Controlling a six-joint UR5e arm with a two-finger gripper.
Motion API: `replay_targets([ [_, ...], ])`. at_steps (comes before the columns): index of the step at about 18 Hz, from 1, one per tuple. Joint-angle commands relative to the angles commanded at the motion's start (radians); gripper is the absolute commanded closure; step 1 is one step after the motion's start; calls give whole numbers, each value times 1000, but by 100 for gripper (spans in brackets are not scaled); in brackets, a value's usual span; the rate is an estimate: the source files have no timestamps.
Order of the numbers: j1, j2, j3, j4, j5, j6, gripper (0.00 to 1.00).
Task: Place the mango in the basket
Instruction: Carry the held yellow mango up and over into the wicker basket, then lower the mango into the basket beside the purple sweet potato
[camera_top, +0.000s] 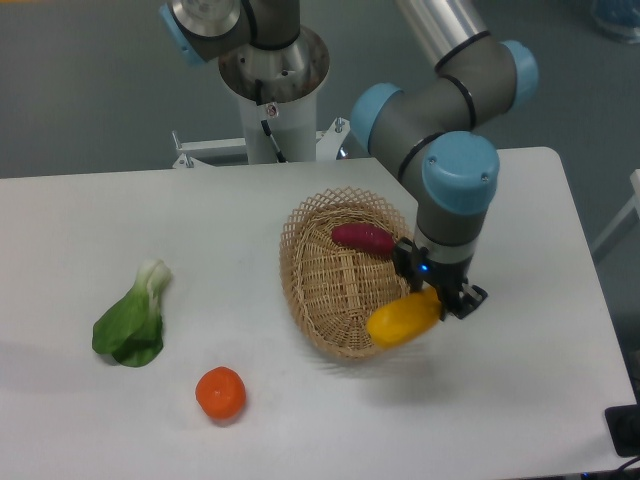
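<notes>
The mango is glossy yellow and oblong. It hangs over the near right rim of the woven basket, held a little above it. My gripper points down and is shut on the mango's right end. The basket is oval, light tan, with a lattice rim, and sits in the middle of the white table. A dark red-purple oblong vegetable lies inside the basket at its far side.
A round orange fruit sits near the table's front, left of the basket. A green leafy vegetable lies at the left. The robot's base stands behind the table.
</notes>
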Motion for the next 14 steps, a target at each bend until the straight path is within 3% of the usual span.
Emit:
replay_targets([
  [3, 11, 43, -69, 0, -3, 68, 57],
  [5, -1, 51, -82, 14, -2, 62, 57],
  [14, -43, 68, -227, 216, 38, 57, 55],
])
